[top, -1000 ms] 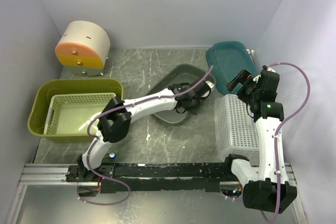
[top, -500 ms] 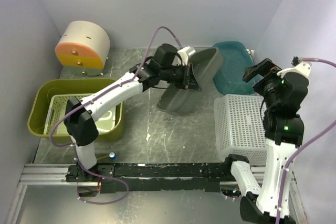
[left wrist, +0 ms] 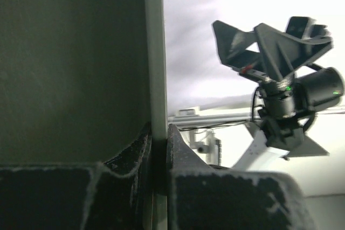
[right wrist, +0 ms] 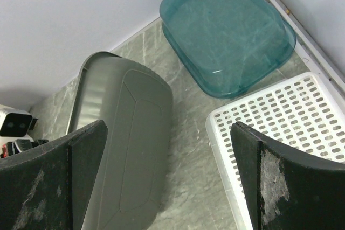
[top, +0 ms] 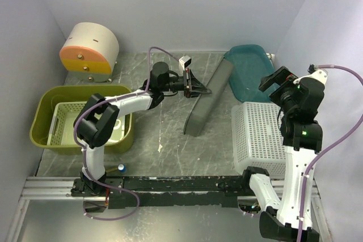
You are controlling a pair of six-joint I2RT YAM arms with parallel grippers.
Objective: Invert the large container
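At the far left sits a round cream and orange box (top: 89, 48); in front of it is a yellow-green tub (top: 42, 111) with a pale tray (top: 62, 123) inside; the left gripper (top: 193, 85) reaches across the middle of the table and pinches the rim of the large container (top: 207, 103) tight between its fingers (left wrist: 132, 154); the grey-green container is tipped up on its side, one edge on the table, its bottom facing right; just beside its far end lies the teal bin (top: 249, 69); nearer is an upside-down white basket (top: 258, 134); above it hangs the right gripper (top: 276, 79), fingers spread wide, holding nothing.
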